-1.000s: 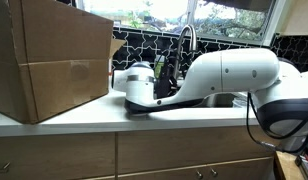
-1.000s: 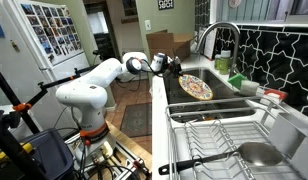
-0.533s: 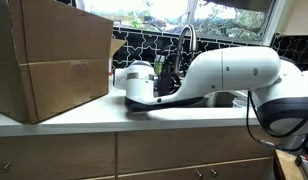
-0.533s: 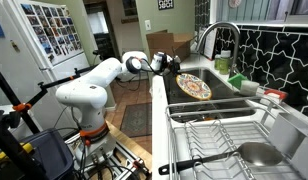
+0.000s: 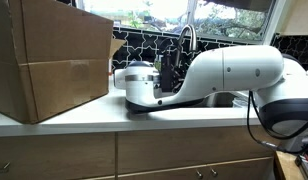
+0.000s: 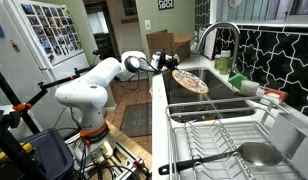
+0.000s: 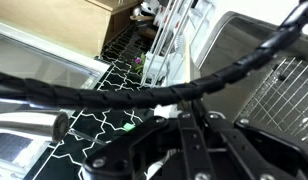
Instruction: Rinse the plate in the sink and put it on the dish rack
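A round plate [image 6: 191,82] with a brownish patterned face hangs tilted over the far end of the steel sink [image 6: 222,104]. My gripper [image 6: 174,66] is shut on the plate's rim, on the side toward the arm. The curved faucet [image 6: 220,34] stands beyond the plate. The wire dish rack [image 6: 216,134] lies in front of the sink. In an exterior view my gripper [image 5: 166,70] sits behind the white arm, beside the faucet [image 5: 186,40], and the plate is hidden. In the wrist view my gripper [image 7: 187,135] shows its black mounting and a cable; the plate cannot be made out there.
A large cardboard box [image 5: 52,58] stands on the counter beside the arm. A steel ladle [image 6: 256,153] lies on the rack. Bottles and a cup [image 6: 242,85] stand at the sink's back edge, against the black tiled wall [image 6: 264,55].
The plate has risen a little and drifted toward the arm's side of the sink, tilting more. The gripper stays shut on it.
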Tool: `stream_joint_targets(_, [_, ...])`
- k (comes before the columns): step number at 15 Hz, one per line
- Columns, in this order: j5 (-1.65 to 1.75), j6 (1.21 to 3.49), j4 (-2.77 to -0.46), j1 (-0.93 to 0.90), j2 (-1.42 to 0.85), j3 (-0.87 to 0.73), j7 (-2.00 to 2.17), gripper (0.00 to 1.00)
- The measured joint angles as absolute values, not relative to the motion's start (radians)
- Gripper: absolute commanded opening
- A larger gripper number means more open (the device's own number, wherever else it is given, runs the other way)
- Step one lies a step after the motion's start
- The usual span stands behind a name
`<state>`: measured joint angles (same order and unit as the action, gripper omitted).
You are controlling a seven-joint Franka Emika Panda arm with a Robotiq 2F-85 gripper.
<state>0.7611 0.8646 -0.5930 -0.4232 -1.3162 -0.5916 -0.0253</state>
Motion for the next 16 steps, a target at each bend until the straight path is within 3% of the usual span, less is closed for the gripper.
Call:
stream_joint_targets(11, [0.787,0.839,-0.895,-0.513,-1.187,-0.612,-0.082,0.02])
stream_joint_targets(12, [0.787,0.839,-0.931,-0.521,-1.170,-0.612,-0.080,0.07])
stream_joint_targets(16, [0.779,0.844,-1.028,-0.534,-1.124,-0.611,-0.050,0.07])
